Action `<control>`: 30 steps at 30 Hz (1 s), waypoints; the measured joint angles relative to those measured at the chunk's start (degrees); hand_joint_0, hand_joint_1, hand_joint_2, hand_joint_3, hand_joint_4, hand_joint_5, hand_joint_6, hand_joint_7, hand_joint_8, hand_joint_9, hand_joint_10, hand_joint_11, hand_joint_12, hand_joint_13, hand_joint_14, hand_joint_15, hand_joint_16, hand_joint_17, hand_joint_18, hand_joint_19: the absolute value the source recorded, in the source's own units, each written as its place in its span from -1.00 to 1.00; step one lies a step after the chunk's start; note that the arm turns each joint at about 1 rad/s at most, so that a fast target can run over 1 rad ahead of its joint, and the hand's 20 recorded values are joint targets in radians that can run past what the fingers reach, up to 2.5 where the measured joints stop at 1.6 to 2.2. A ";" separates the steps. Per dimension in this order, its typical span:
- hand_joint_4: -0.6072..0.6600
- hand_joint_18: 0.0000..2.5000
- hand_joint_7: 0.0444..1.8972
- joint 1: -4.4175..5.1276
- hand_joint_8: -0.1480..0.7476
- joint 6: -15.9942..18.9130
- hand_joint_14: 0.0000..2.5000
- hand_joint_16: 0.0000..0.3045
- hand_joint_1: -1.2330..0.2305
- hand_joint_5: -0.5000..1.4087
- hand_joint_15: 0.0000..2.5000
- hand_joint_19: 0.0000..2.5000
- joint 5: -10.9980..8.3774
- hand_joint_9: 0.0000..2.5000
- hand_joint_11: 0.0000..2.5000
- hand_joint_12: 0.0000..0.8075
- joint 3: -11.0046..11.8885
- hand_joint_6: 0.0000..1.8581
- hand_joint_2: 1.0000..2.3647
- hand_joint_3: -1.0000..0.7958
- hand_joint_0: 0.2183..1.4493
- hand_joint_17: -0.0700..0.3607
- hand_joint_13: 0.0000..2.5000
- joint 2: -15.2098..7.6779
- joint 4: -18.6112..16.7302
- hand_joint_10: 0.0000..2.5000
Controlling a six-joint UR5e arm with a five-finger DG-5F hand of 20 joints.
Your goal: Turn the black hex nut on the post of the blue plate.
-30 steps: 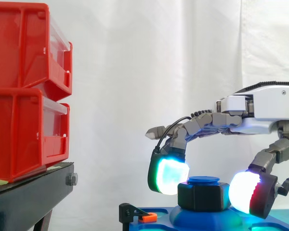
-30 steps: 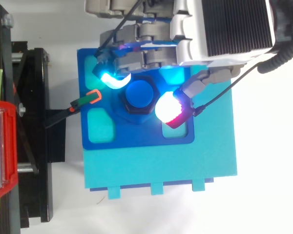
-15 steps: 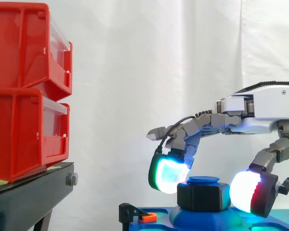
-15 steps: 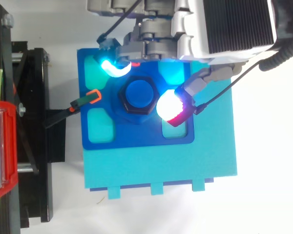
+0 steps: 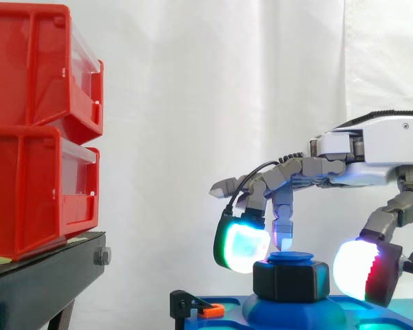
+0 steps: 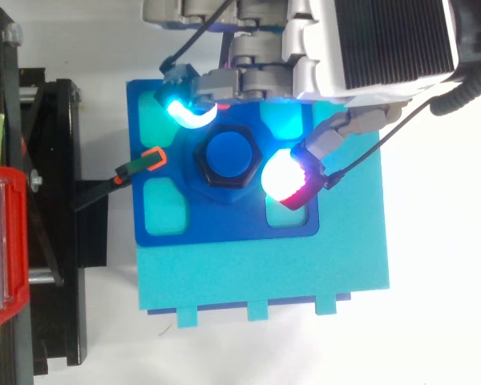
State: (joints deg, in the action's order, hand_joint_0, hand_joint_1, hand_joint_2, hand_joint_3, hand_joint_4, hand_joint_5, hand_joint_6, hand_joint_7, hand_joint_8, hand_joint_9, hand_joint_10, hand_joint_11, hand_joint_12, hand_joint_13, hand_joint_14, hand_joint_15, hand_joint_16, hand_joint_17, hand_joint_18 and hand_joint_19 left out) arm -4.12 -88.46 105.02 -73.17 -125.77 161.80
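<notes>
- The fingers (image 5: 242, 249) are curled, with a glowing pad on either side of the nut (image 5: 289, 280). From the side we see a sliver of space at the red-and-white pad, so we judge that they flank the nut rather than clamp it. The top view is too crowded there to be sure.
- A thinner finger points straight down, its tip just above the cap of the post (image 6: 227, 155).
- The hand (image 5: 372, 148) comes in level, its palm higher than the nut.
- We judge the step in hand to be easing off the nut. To turn it well, we would close the pads on two opposite flats, low enough to bear on the black sides and not on the cap. We would then rotate about the post's axis without dragging sideways.
- The nut is black, six-sided and thick. It sits on the post over a raised blue boss in the middle of the plate (image 6: 224, 226), with the round blue cap showing above it.
- The plate rests on a teal base (image 6: 264, 277). An orange clip (image 6: 152, 158) lies at the plate's edge nearest the stand (image 5: 41, 275), where red bins (image 5: 34, 137) sit well apart.
</notes>
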 measured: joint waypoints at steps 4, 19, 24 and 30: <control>0.25 -0.94 -0.16 -0.01 -0.31 -0.19 -1.00 -0.72 -0.27 -0.79 -0.87 -0.87 0.01 -1.00 -1.00 -0.40 0.02 -0.46 -1.00 -0.44 -0.83 -0.23 -0.98 0.00 0.37 -0.17; 0.34 -0.97 -0.14 0.23 -0.28 -0.30 -1.00 -0.71 -0.16 -0.78 -0.86 -0.86 0.01 -1.00 -0.99 -0.38 0.04 -0.46 -1.00 -0.44 -0.84 -0.21 -1.00 0.00 0.95 -0.20; 0.51 -0.94 -0.14 0.31 -0.24 -0.31 -1.00 -0.70 -0.14 -0.74 -0.87 -0.88 0.01 -1.00 -1.00 -0.36 0.04 -0.46 -1.00 -0.44 -0.84 -0.19 -0.97 0.00 1.07 -0.16; 0.58 -0.94 -0.12 0.45 -0.22 -0.31 -1.00 -0.70 -0.09 -0.72 -0.87 -0.87 0.01 -1.00 -1.00 -0.36 0.04 -0.46 -1.00 -0.44 -0.85 -0.19 -0.97 0.01 1.48 -0.08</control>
State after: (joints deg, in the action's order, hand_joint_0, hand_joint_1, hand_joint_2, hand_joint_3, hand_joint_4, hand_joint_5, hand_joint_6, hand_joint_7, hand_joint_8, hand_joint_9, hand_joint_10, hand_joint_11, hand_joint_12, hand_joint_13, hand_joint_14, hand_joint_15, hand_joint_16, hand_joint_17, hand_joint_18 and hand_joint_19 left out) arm -3.66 -88.77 105.03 -73.13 -125.76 163.28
